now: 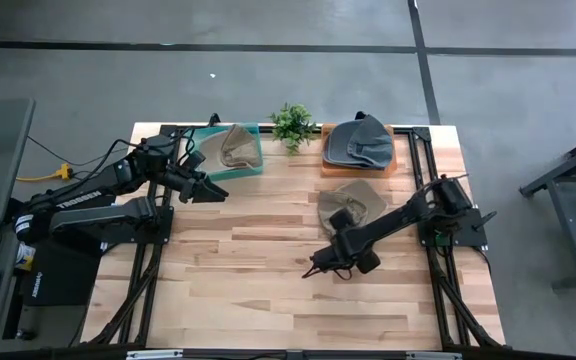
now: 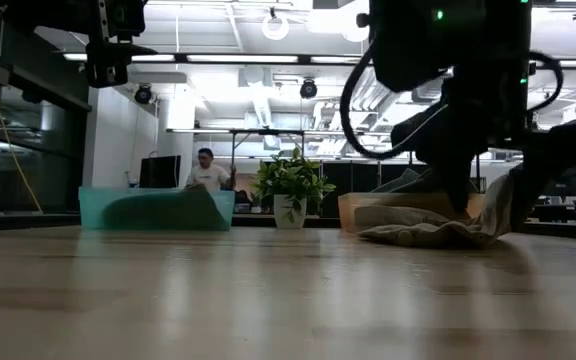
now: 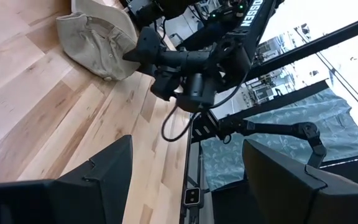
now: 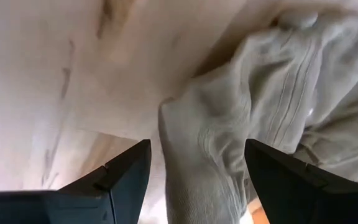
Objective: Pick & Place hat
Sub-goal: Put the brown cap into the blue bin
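High view: right gripper (image 1: 320, 268) low at centre-right of the frame, fingers spread, holding nothing. The tan hat (image 1: 348, 205) lies on the wooden table (image 1: 258, 290) just behind it. Farther back, left gripper (image 1: 216, 192) hovers left of centre, also spread, beside teal bin (image 1: 253, 166); orange tray (image 1: 388, 165) holds a grey hat (image 1: 360, 142).

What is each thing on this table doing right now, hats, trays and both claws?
Beige hat: lying crumpled on the bare table.
Grey hat: resting on the orange tray.
Tan hat: inside the teal bin.
Right gripper: open, low over the beige hat's edge.
Left gripper: open, empty, beside the teal bin.
Plant: upright.
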You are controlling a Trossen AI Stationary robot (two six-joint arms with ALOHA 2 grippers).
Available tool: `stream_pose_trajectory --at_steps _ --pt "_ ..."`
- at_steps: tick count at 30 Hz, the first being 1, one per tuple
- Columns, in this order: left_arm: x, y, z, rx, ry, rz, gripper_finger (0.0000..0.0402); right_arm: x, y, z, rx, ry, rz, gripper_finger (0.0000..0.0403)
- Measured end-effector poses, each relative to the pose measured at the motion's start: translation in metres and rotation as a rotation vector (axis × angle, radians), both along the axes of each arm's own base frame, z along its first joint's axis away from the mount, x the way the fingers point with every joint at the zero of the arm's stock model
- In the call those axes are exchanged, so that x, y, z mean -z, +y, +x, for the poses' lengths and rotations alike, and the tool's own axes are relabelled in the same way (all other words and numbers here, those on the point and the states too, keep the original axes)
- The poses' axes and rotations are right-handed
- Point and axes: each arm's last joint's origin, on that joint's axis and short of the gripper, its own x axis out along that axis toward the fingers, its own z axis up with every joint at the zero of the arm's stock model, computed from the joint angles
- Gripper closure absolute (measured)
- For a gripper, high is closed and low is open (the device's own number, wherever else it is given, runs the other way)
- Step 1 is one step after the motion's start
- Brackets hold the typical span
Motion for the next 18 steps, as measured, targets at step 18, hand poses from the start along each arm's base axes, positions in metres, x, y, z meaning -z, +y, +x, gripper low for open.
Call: stream_pose_trajectory --at_steps 18 --pt "0.000 0.000 0.000 -0.001 0.004 -0.017 0.0137 0.026 -0.034 0.010 0.085 0.116 -0.058 0.0148"
